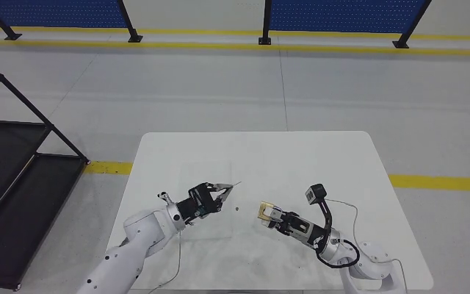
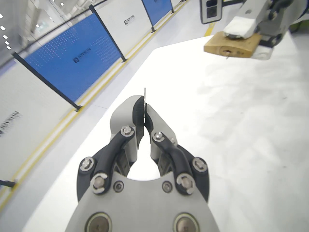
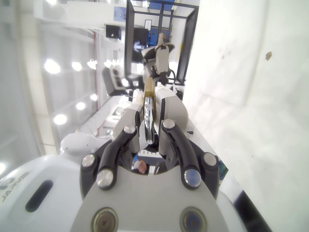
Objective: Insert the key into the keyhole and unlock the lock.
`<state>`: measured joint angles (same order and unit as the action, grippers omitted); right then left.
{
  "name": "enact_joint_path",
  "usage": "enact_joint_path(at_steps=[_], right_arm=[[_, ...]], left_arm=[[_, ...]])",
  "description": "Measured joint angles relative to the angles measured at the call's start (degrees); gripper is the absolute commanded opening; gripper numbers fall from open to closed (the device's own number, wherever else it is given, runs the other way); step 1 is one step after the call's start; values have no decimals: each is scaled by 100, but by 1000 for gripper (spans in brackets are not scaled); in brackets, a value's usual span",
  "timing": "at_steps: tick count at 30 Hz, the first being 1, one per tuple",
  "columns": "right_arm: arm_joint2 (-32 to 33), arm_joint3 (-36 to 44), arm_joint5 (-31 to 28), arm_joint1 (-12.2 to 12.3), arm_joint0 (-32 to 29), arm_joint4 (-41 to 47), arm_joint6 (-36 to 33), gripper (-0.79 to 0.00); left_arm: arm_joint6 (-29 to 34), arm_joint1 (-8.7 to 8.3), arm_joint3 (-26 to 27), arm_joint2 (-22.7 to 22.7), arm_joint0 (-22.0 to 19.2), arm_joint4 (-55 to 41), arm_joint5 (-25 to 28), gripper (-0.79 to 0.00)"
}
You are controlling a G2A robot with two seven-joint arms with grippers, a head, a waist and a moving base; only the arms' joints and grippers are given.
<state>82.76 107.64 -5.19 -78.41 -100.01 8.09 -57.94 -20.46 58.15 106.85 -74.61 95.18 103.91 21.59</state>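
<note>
Key (image 2: 145, 93), thin, stiff, probably slippery, is nipped at its head by the left pincer (image 2: 144, 109); ahead of it the right pincer (image 2: 251, 40) clamps the heavier brass padlock (image 2: 227, 48).

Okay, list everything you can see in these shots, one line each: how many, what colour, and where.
key: one, grey metal, pinched in the left tool, off the table
lock: one, brass, clamped in the right tool, off the table, keyhole end facing the key, apart from it
table: one, white, under both arms
speck: one, dark, on the table between the tools
barriers: two, blue, on the floor beyond the table
rack: one, black, on the floor on the left arm's side
floor lines: several, yellow, beside the table and along the barriers
left tool: one, grey with black pads, shut on the key
right tool: one, grey with white pads, shut on the lock
</note>
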Motion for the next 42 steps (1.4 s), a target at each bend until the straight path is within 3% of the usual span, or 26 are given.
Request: enact_joint_path(at_steps=[8,13,17,26,28,29,34,42], right_arm=[[0,0,0,0,0,0,0,-785],[0,0,0,0,0,0,0,-785],[0,0,0,0,0,0,0,-785],[0,0,0,0,0,0,0,-785],[0,0,0,0,0,0,0,-733],[0,0,0,0,0,0,0,-785],[-52,-63,-19,11,44,-7,13,-785],[-356,-319,-251,92,232,-296,-221,-785]], left_arm=[[-1735,-181,-140,-250,71,3301,-1770,-785],[-2249,-259,-261,-215,-190,4690,-1875,-785],[-2448,-287,-165,-219,-366,4829,-1529,-785],[-2474,-290,-161,-227,-368,4825,-1517,-785],[-2474,-290,-161,-227,-368,4825,-1517,-785],[-2466,-289,-165,-225,-369,4818,-1524,-785],[-2489,-296,-373,-143,-433,5248,-2191,-785],[-3062,-341,-568,-125,-335,5585,-3242,-785]])
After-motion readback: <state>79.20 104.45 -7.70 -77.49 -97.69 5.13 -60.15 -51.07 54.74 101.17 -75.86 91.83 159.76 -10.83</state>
